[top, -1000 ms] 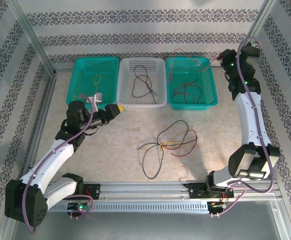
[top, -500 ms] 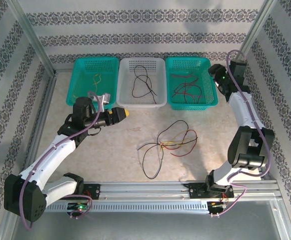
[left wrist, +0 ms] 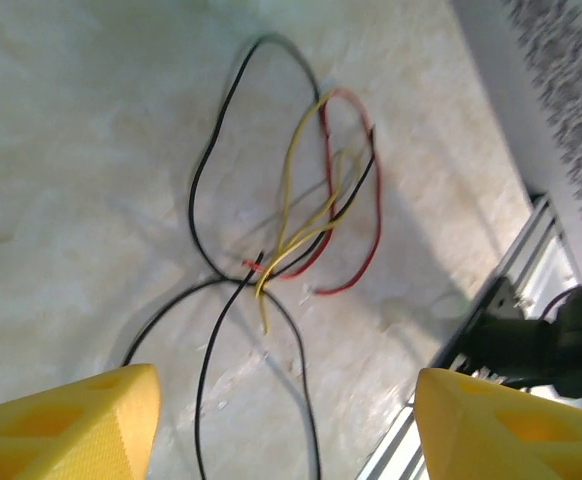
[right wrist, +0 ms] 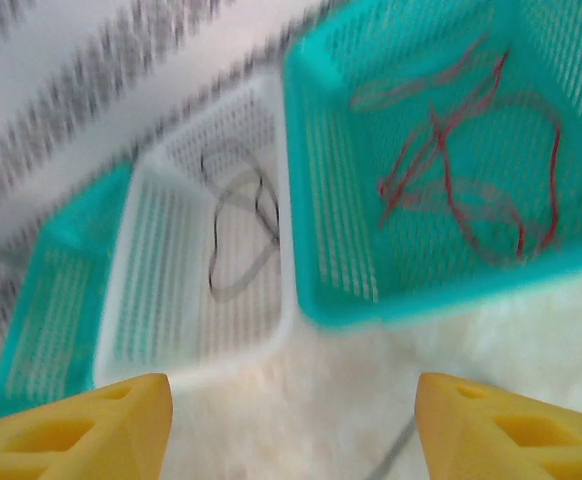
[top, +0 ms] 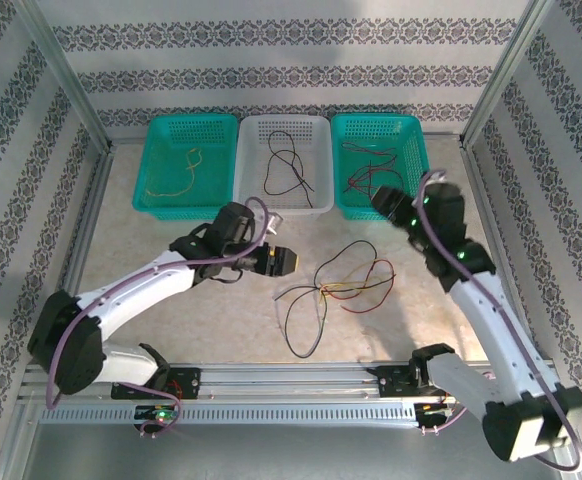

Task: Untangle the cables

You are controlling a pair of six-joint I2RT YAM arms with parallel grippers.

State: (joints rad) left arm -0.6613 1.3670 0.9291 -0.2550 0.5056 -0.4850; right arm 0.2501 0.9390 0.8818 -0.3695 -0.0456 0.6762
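Note:
A tangle of cables (top: 339, 283) in black, red and yellow lies on the table's middle. My left gripper (top: 279, 260) hovers just left of it, open. In the left wrist view the tangle (left wrist: 296, 225) lies ahead of the yellow fingers (left wrist: 81, 420), with two black strands running down between them. My right gripper (top: 381, 201) hangs open and empty over the front edge of the right teal basket (top: 426, 170). The right wrist view shows red cables (right wrist: 451, 170) in that basket and a black cable (right wrist: 236, 230) in the white basket.
Three baskets stand in a row at the back: a left teal one (top: 193, 120) with a yellow cable (top: 176, 180), a white one (top: 283, 120), and the right teal one. An aluminium rail (top: 291, 380) runs along the near edge. Patterned walls enclose the table.
The right gripper opened and let a red cable go into the right teal basket, then the arm swung down toward the table's middle. The left arm moved right toward the tangle.

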